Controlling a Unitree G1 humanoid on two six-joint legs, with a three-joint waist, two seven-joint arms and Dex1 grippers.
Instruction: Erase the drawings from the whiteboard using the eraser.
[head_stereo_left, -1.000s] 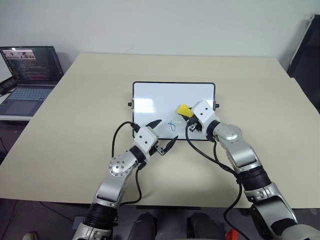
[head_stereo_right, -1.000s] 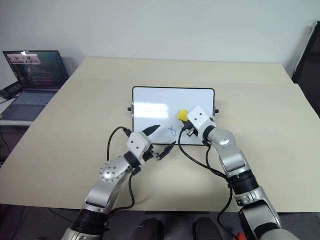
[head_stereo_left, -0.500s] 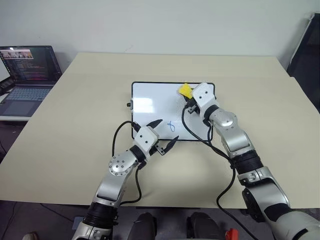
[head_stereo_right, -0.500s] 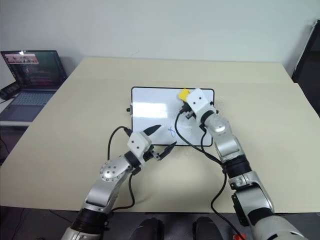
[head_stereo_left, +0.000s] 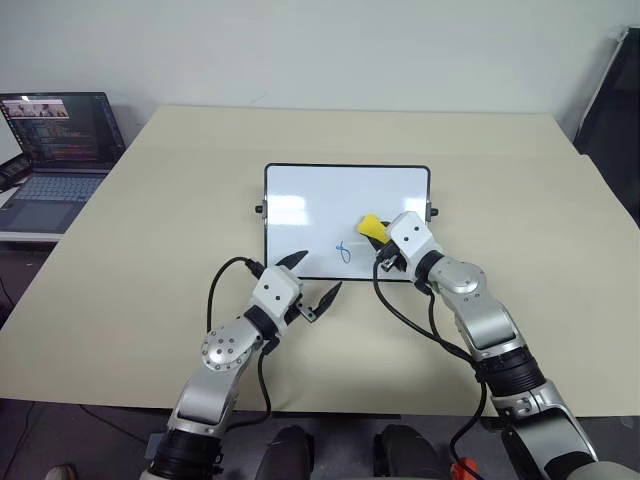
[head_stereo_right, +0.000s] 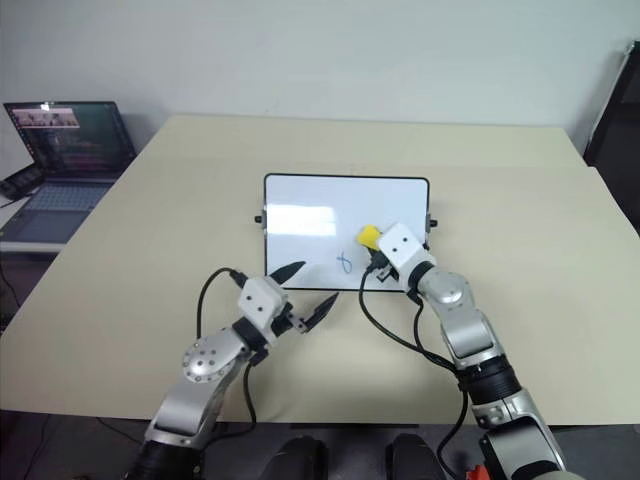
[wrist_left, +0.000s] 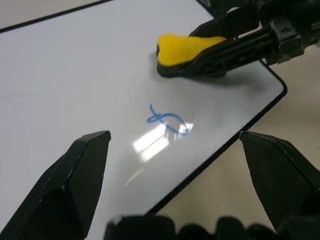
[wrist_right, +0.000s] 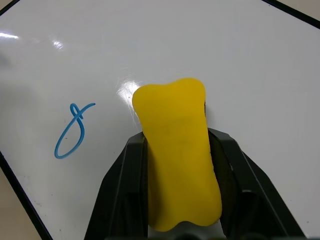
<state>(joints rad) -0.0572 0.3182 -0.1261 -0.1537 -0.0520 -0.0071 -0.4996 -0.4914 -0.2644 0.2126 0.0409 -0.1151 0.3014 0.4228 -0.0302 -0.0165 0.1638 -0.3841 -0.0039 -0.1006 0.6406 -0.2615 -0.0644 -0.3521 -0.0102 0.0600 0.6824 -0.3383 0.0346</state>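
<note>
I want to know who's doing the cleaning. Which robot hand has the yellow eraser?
The right end effector grips the yellow eraser on the whiteboard. The left end effector is open and empty.

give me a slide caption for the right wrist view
Right gripper presses the yellow eraser on the whiteboard, beside one remaining blue squiggle.

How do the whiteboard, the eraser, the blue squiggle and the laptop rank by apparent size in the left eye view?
1. whiteboard
2. laptop, nearly as large and partly cut off
3. eraser
4. blue squiggle
</note>
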